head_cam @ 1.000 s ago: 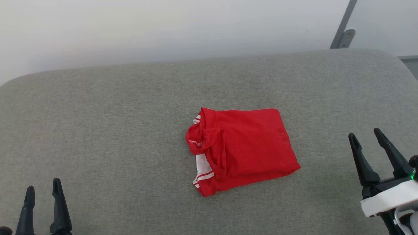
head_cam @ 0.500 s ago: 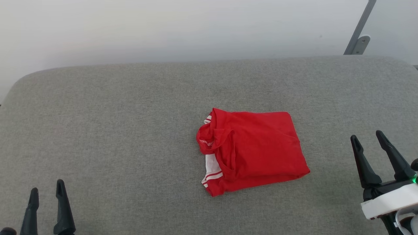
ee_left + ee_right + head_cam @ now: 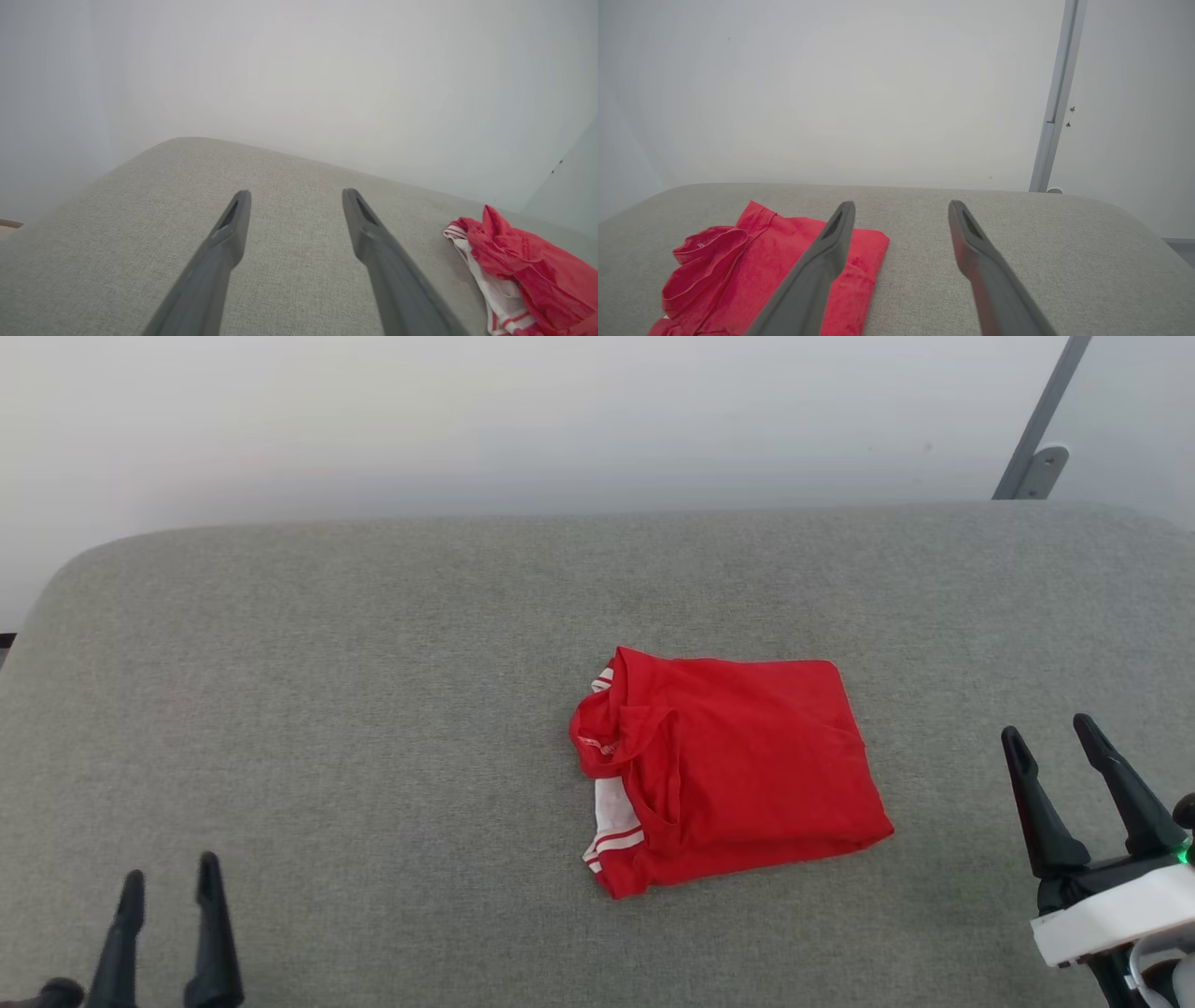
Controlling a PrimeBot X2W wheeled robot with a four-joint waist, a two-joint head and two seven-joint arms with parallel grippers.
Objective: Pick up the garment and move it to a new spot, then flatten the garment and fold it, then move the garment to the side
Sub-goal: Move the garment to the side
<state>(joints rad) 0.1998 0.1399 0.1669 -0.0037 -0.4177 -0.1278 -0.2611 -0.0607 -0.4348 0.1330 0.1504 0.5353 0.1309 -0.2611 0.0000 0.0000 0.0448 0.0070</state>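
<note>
Garment (image 3: 738,775) is seen folded on bench (image 3: 373,709), btwn the 2 hands: nearer right hand (image 3: 1047,726), well apart from left hand (image 3: 170,868). Both hands are held apart, empty. Fabric is judged light, soft, floppy; pinch is advised at stacked edge nearest right hand.

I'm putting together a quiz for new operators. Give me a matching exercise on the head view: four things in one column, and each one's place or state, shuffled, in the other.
Things:
1. shirt
2. left gripper
3. right gripper
4. metal post

Places and states:
A. upper right, against the wall
B. lower left, open, nothing held
C. folded, in the middle of the grey cushion
D. lower right, open, nothing held

Pairs: 1-C, 2-B, 3-D, 4-A
</note>
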